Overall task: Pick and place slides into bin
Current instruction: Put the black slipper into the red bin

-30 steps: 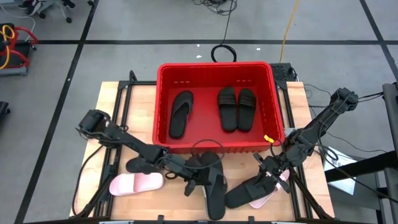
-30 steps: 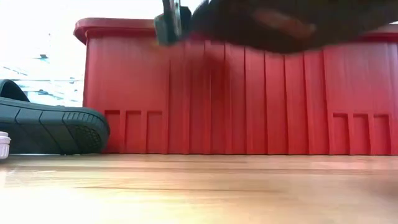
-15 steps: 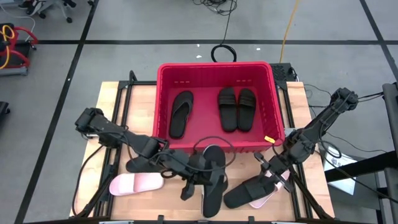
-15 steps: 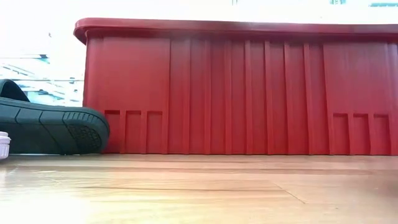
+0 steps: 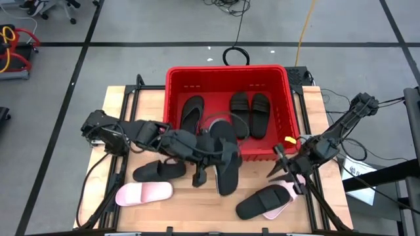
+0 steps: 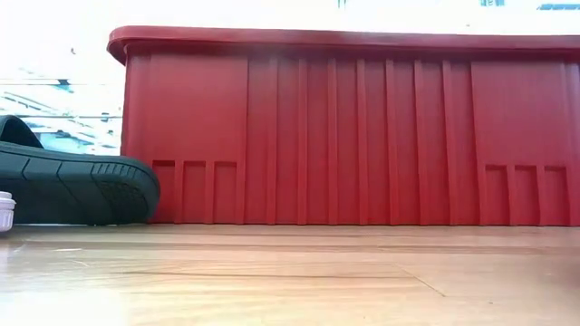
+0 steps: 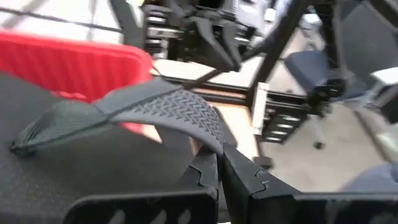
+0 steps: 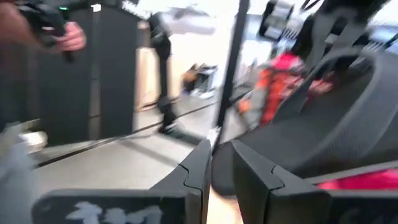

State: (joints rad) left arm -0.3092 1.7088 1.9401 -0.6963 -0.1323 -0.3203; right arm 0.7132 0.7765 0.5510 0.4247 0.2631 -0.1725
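Observation:
My left gripper is shut on a black thong-style slide, held in the air across the near rim of the red bin. In the bin lie a black thong slide and two black wide-strap slides, soles down. My right gripper hovers just in front of the bin's near right corner, its fingers a narrow gap apart and empty. A black slide lies on a pink one near it. My left gripper pinches one side branch of the slide's Y-shaped strap between its two fingers. It comes from the table's left. The slide is off the table, its far end over the bin and its near end over the table. Whether it touches the rim, I cannot tell.
A black slide and a pink slide lie on the table left of centre, near the front. The bin's near wall fills the low view. There is bare wood in front of the bin.
My left gripper has risen and gone toward the far edge with the thong slide, which has come off the table and now hangs across the bin's near rim. My right gripper has gone up and toward the far edge, away from the black slide, which stays put.

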